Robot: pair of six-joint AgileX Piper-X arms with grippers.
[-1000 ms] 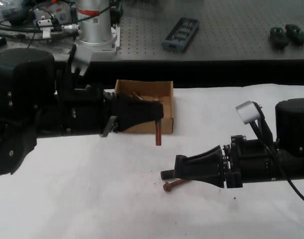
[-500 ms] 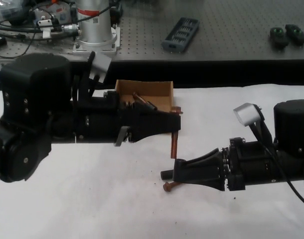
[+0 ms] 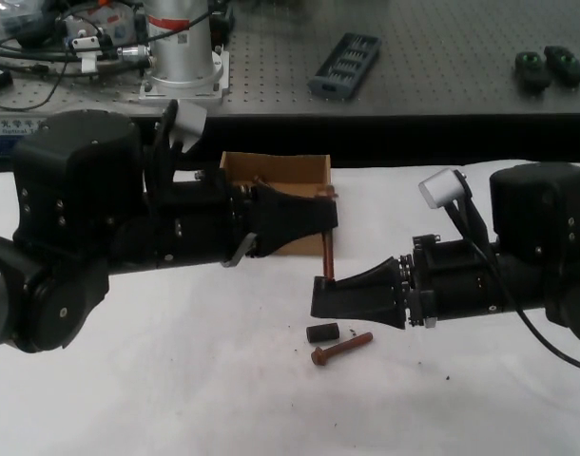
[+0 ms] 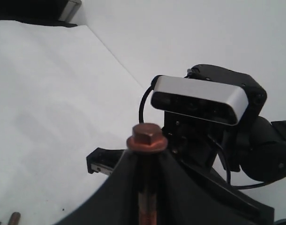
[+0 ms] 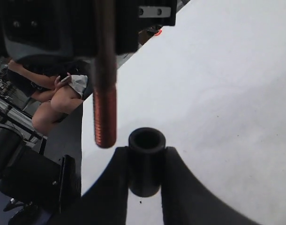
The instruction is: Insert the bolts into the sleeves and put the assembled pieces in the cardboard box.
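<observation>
We judge the bolt (image 4: 146,140) to be stiff, dense metal, heavy for its bulk. Its threads should give the pads some bite, so it is unlikely to slide. The best hold looks to be high on the shank under the hexagonal head, leaving the threaded end free. The left claw (image 3: 325,220) has it just so, clamped on the shank with the head up and the bolt hanging upright. It is copper-coloured, with a flanged head and fine threading along its lower part.

The sleeve (image 5: 146,168) is probably light, rigid and smooth, so it is apt to twist or pop out under an off-centre push. It wants gripping across its outer wall with the bore left open. The right claw (image 3: 319,290) is closed on it that way. It is a short, matt black tube, open mouth turned up.

In the right wrist view the bolt's tip hangs just beside that mouth, not yet inside it.

A second sleeve (image 3: 321,332) and a spare bolt (image 3: 344,348) lie near each other on the white bench (image 3: 176,389), below the right claw. The cardboard box (image 3: 271,163) sits behind the left arm.
</observation>
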